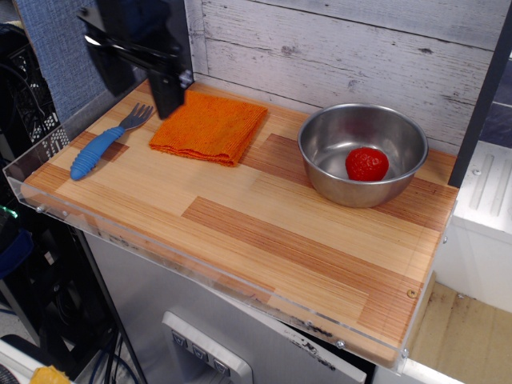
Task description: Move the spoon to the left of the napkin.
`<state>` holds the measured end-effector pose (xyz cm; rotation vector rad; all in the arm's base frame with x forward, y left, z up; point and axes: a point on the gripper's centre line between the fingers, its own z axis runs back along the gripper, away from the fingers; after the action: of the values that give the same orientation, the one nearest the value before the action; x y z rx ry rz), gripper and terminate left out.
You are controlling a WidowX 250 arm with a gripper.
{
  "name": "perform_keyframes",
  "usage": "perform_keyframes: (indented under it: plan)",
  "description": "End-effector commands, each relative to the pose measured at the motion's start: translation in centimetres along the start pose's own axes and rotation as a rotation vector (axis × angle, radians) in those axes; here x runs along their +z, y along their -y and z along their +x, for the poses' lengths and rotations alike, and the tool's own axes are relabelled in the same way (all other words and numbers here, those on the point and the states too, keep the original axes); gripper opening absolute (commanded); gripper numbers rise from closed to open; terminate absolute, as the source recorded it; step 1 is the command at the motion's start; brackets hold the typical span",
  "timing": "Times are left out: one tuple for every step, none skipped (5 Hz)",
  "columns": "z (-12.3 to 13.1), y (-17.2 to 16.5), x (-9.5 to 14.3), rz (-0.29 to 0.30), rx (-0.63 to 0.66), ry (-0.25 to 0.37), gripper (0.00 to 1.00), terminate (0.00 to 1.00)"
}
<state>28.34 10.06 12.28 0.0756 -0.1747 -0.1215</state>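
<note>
The spoon has a blue ribbed handle and a silver tined head. It lies flat on the wooden table at the far left, just left of the napkin, a folded orange cloth. The tines point toward the back right and stop short of the cloth's edge. My gripper is dark and blurred. It hangs above the table's back left corner, over the spoon's head and the napkin's left corner. Its jaws stand apart and hold nothing.
A steel bowl with a red strawberry in it stands at the back right. A clear plastic lip runs along the table's front and left edges. A whitewashed plank wall stands behind.
</note>
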Motion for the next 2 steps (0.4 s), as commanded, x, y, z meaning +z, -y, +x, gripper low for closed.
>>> perform_keyframes:
  plan:
    - [0.29,-0.53,2.2,0.032,0.069,-0.017,1.0,0.0]
    - [0.2,-1.05,2.47,0.048,0.105,-0.075,1.0,0.0]
